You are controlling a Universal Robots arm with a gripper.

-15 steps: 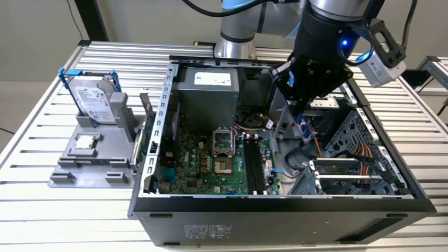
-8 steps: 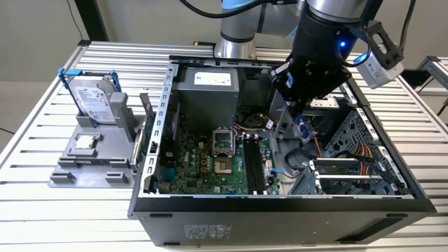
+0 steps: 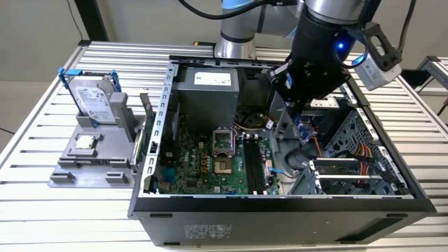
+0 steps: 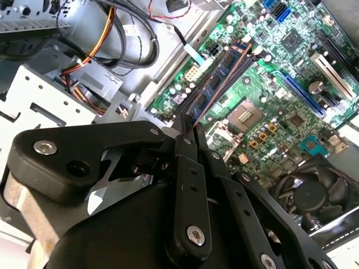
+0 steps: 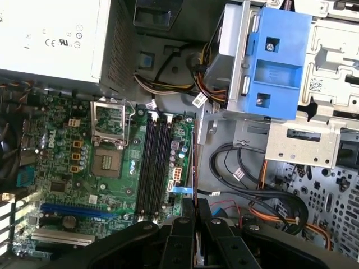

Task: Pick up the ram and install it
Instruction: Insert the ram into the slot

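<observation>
My gripper (image 3: 297, 116) is shut on the ram (image 3: 301, 132), a slim bluish stick with dark chips that hangs below the fingers inside the open computer case. In the second wrist view the ram (image 4: 220, 77) reaches out from the gripper (image 4: 188, 128) over the green motherboard. The first wrist view has the ram (image 5: 194, 162) edge-on, rising from the gripper (image 5: 195, 206). There it lies just beside the black memory slots (image 5: 153, 168), toward the cable side, and not in them. In the exterior view the slots (image 3: 253, 164) lie lower and to the left of the ram.
A silver hard drive in a blue frame (image 3: 94, 98) and a small square chip (image 3: 84, 142) rest on a grey holder left of the case. The case holds a power supply (image 3: 207, 90), a CPU socket (image 5: 109, 140), a blue drive bracket (image 5: 275, 61), loose cables (image 5: 252, 179) and a fan (image 4: 314, 196).
</observation>
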